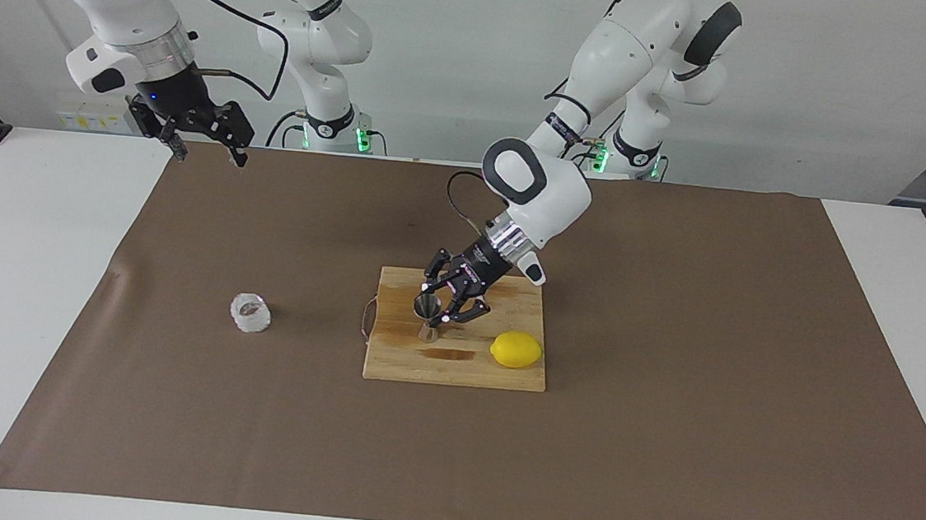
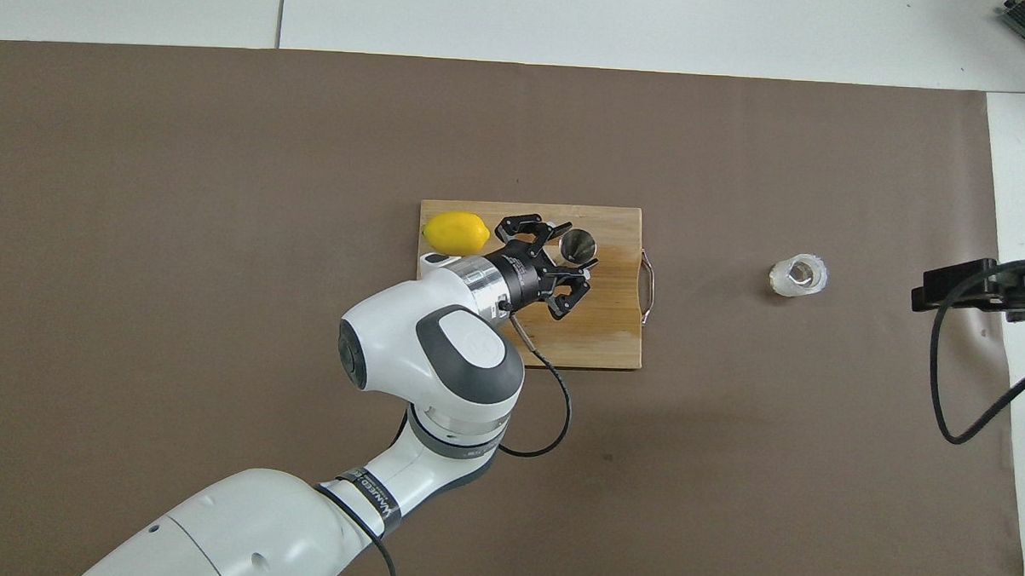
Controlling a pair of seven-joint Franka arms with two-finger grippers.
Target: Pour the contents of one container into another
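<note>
The left pincer (image 1: 436,311) sits low over the wooden cutting board (image 1: 454,367), its black fingers (image 2: 583,266) spread a moderate way apart with the steel jigger (image 1: 425,320) right at their tips. The jigger stands upright on the board, open cone up, and I think one fingertip is brushing its rim, though I can't say for sure that the pincer grips it (the linkage crowds the spot). In the overhead view the jigger (image 2: 579,245) shows as a round metal mouth at about two o'clock from the left pincer (image 2: 574,269).

The left arm slants down steeply from its base, elbow high, wrist angled toward the right arm's end of the counter (image 1: 32,276).

The right pincer (image 1: 207,153) hangs up in the air over the edge of the brown mat (image 1: 667,392), waiting; its fingers stand apart with nothing between them.

The glass cup (image 1: 250,313), squat, clear and ribbed, stands alone on the mat at nine o'clock from the board in the facing view, well apart from it. A smooth yellow lemon (image 1: 516,350) lies on the board's corner toward the left arm's end.
</note>
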